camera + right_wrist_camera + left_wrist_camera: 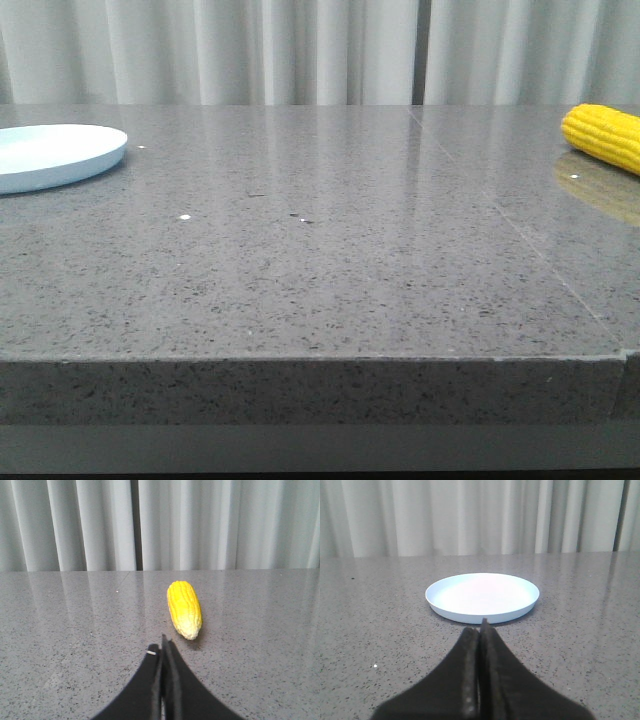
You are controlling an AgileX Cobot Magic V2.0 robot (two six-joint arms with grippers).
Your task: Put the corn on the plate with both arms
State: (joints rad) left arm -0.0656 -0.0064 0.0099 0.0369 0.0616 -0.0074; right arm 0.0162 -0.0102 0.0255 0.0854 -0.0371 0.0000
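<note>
The yellow corn (604, 136) lies on the grey table at the far right of the front view, partly cut off by the frame edge. The pale blue-white plate (55, 155) sits empty at the far left. No gripper shows in the front view. In the left wrist view my left gripper (481, 628) is shut and empty, high above the table and well short of the plate (482, 596). In the right wrist view my right gripper (162, 647) is shut and empty, high above the table and well short of the corn (184, 608), whose pale tip points toward it.
The grey speckled stone table (320, 260) has its front edge near the camera. A seam (530, 245) runs across its right part. White curtains (320, 50) hang behind the table.
</note>
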